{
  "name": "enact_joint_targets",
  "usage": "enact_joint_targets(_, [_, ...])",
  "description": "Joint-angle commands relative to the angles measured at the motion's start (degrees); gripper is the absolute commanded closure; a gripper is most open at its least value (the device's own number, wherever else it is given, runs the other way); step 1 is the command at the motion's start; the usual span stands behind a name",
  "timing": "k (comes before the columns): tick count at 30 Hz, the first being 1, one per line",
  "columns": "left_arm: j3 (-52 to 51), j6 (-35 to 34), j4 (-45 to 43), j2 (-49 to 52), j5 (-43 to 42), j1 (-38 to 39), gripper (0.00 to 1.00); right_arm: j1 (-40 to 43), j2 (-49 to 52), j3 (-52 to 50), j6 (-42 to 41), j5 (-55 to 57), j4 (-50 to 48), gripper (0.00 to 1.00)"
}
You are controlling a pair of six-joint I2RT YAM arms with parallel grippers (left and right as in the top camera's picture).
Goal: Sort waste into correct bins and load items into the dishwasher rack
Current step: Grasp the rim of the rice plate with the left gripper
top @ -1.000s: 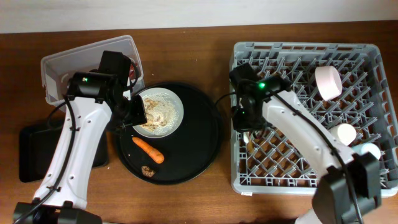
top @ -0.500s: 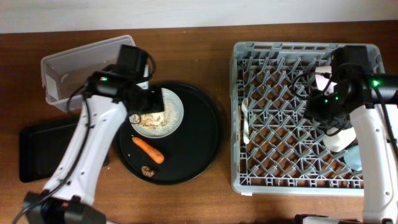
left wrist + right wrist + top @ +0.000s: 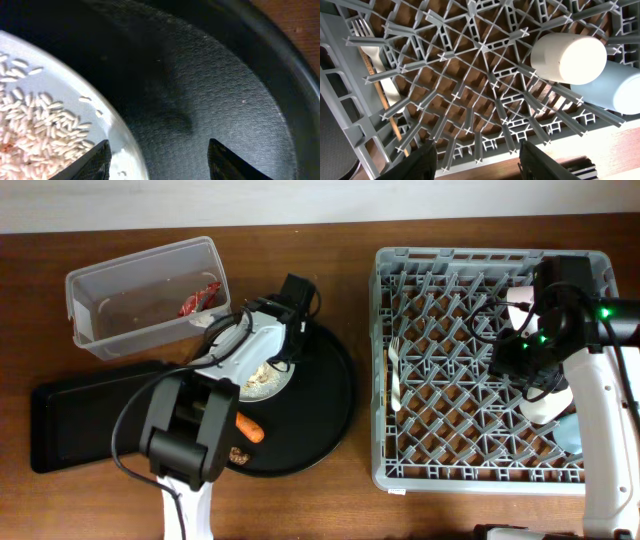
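the left gripper hangs low over the right rim of the round white plate, which sits on the far left part of the large round black tray. in the left wrist view its jaws stand apart with the plate's rim between them. one fingertip is over the plate and the other over bare tray. beige rice lies heaped on the plate. on the same tray, nearer, lie the orange carrot and the small brown morsel.

the red wrapper lies in the clear tub at the far left. the shallow black rectangular tray sits near of the tub.

the right gripper hovers over the right half of the grey dishwasher rack, jaws parted and empty in the right wrist view. the small white cup and the small blue cup lie on their sides together at the rack's near right. the pale bowl shows partly behind the arm at the far right. the white plastic fork lies along the rack's left edge.
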State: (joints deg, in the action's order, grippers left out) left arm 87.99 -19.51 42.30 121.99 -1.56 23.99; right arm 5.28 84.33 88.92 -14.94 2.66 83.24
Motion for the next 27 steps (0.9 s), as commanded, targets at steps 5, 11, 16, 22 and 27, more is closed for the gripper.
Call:
enact_joint_targets(5, [0.0, -0.3, 3.5, 3.1, -0.2, 0.2, 0.89, 0.4, -0.1, -0.3, 0.2, -0.3, -0.1, 0.44])
enact_joint_targets(11, [4.2, -0.1, 10.2, 3.1, 4.6, 0.2, 1.0, 0.4, -0.1, -0.3, 0.2, -0.3, 0.2, 0.44])
enact_joint_targets(16, [15.6, -0.2, 22.4, 3.1, 9.2, 1.6, 1.0, 0.4, -0.1, -0.3, 1.1, -0.3, 0.2, 0.44])
enact_joint_targets(22, [19.5, -3.4, 33.6, 2.9, 12.6, 2.8, 1.0, 0.4, -0.1, -0.3, 1.2, -0.3, 0.2, 0.43])
enact_joint_targets(27, [19.6, -6.0, 37.0, -3.2, 17.1, 1.6, 1.0, 0.4, -0.1, -0.3, 1.2, -0.3, 0.2, 0.43])
